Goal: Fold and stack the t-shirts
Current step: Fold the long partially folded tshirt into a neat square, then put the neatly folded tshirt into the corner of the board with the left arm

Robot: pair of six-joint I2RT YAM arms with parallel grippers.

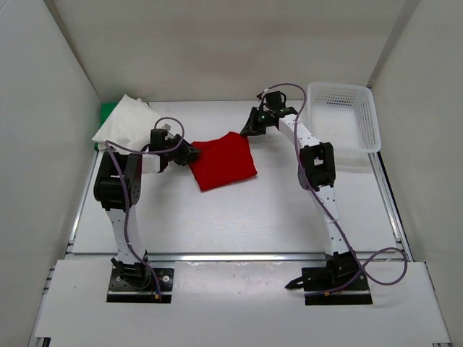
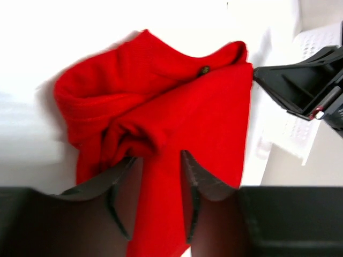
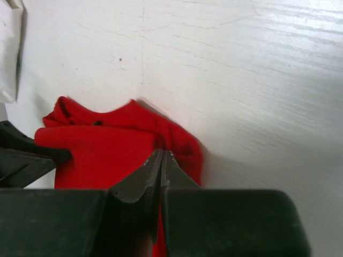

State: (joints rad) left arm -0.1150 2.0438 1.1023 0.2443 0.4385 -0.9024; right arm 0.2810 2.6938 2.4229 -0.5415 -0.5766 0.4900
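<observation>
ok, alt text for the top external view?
A folded red t-shirt lies centre frame, with the left claw at its left edge and the shut right claw at its far corner. A white t-shirt lies over a green t-shirt at far left; a white mesh basket sits far right.

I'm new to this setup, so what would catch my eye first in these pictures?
The folded red t-shirt in the middle of the white table stands out first, with the left tool at its left edge and the right tool at its far corner. Next, a white t-shirt lies over a green t-shirt in the far left corner, and a white mesh basket sits at the far right.
</observation>
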